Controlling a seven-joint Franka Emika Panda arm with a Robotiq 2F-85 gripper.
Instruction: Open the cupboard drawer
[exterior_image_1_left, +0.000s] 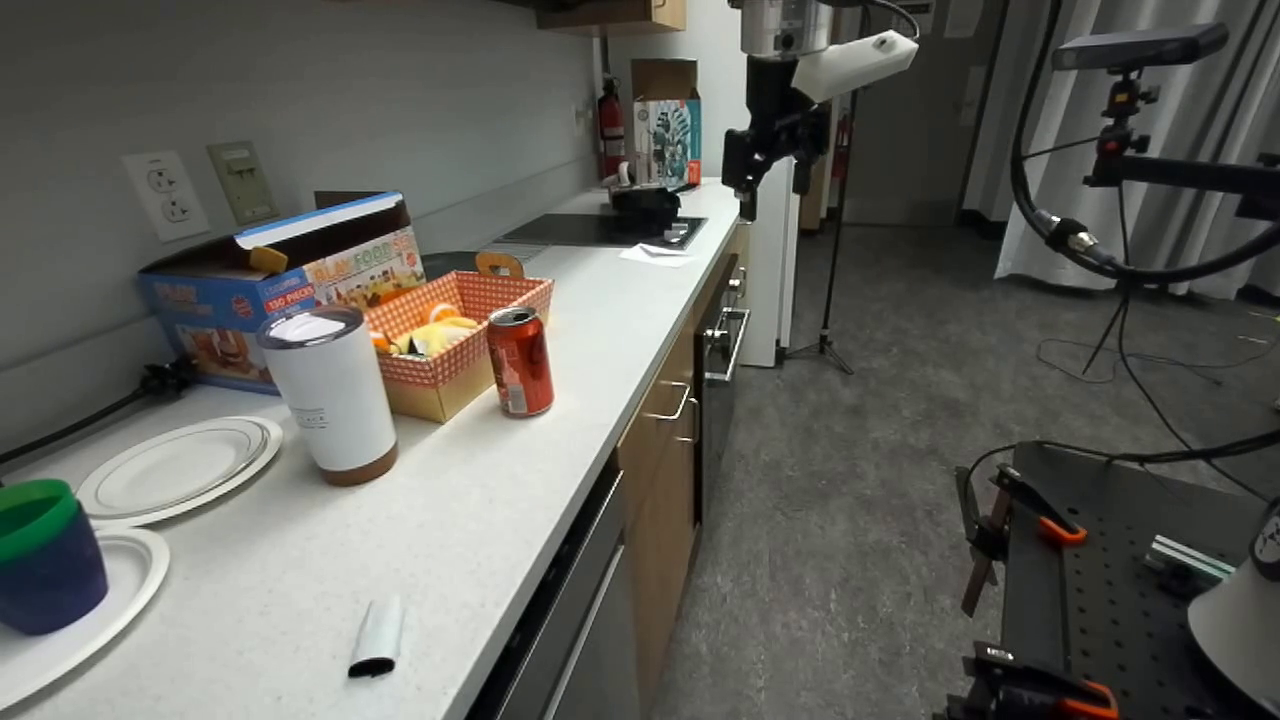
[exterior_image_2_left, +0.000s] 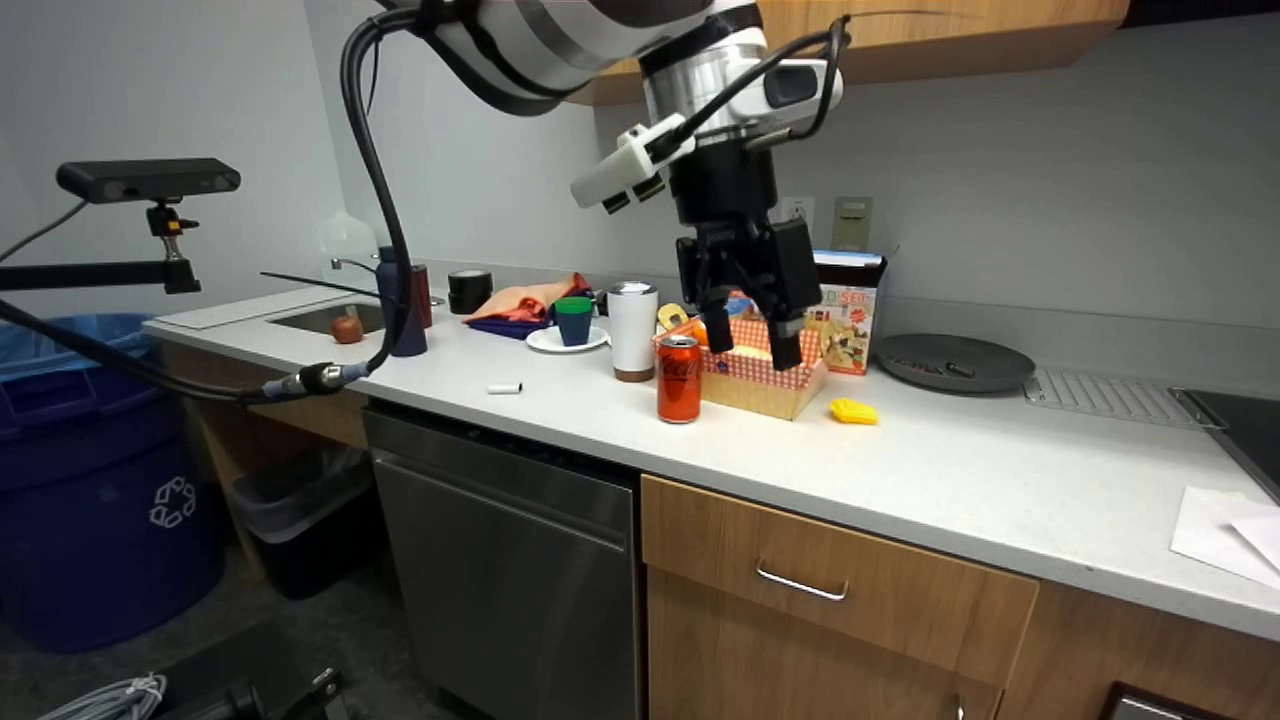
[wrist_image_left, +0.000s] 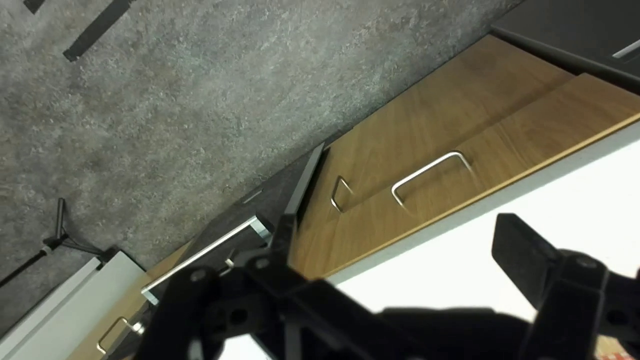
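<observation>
While drawer faces outward, length seems horizontal.

In an exterior view, the cardboard box reads "PLAY FOOD" and "130 PIECES"; print on the white tumbler is too small to read. The red can bears "Coca-Cola", the blue bin a white recycling sign.
</observation>
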